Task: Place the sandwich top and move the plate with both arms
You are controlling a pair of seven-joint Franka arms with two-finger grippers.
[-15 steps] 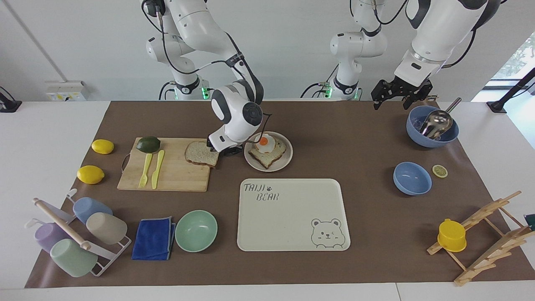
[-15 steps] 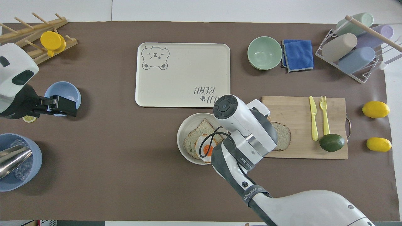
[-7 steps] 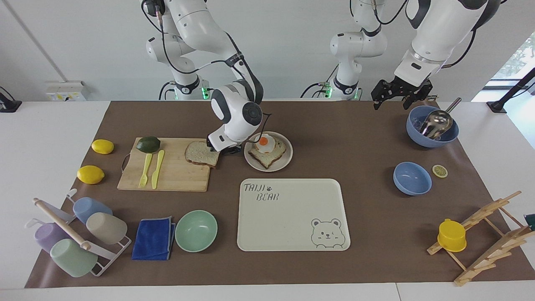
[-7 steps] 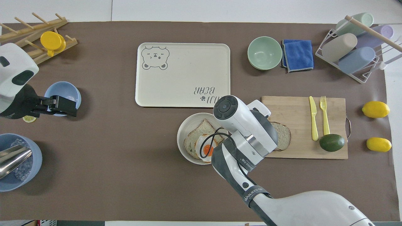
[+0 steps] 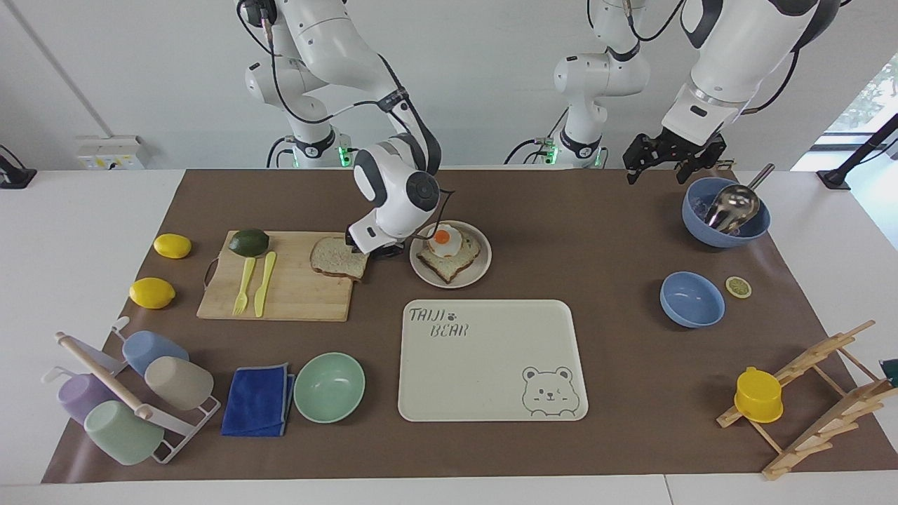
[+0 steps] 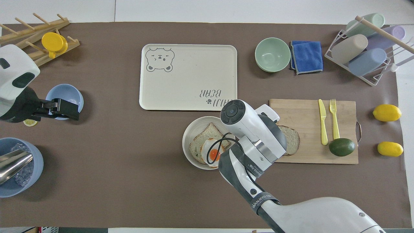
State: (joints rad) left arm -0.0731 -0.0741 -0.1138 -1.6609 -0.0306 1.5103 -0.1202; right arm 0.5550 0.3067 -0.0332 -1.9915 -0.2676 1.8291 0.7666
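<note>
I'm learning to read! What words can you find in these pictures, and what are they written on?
"TAIJI BEAR", with a paw print and a bear face: on the tray.
"WANJEED...", with its last letters too small to read: on the band round the right arm.
Nothing else bears words that I can read.
</note>
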